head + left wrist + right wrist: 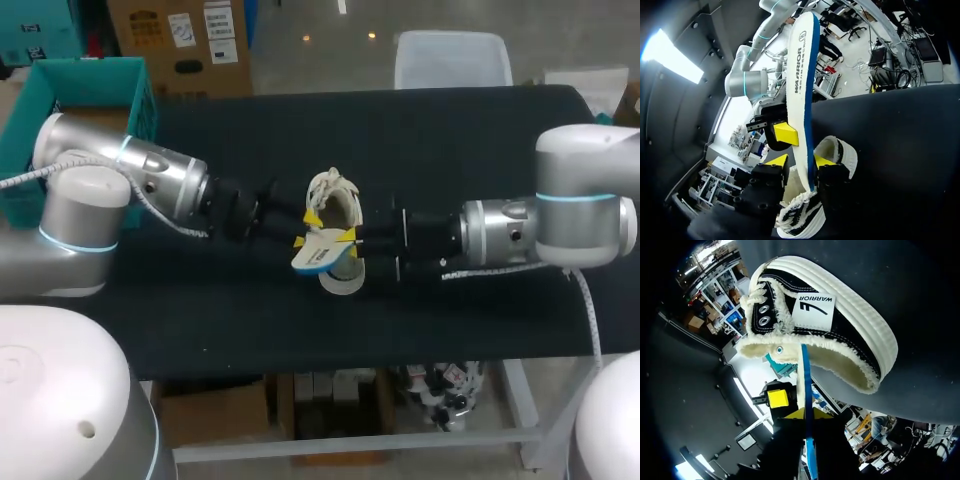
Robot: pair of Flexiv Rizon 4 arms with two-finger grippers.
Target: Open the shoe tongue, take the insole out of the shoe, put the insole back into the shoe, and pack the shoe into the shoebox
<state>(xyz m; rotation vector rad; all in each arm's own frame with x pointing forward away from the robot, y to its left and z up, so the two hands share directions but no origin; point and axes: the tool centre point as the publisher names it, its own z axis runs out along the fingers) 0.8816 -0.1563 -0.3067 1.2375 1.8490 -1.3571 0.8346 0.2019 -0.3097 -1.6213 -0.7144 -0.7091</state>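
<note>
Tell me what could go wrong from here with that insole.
The right claw grips the insole over the shoe and the left claw is closing on it; uneven pulling may bend or drop it. The shoe sits unheld on the table, so pushing the insole in may shove it away.

Setting: a robotics laboratory or test cell.

Indicators:
- Two industrial arms work at one bench (450,130). The left arm (150,185) and the right arm (560,225) have brushed-metal joints and white housings, each with a lit teal ring.
- The bench has a plain black cover on a pale metal frame (400,440).
- A braided cable (588,300) runs exposed along the right arm. A second cable (40,178) loops over the left arm.
- Each arm ends in a two-finger tool with yellow tips: the left pincer (800,161) and the right pincer (807,413).
</note>
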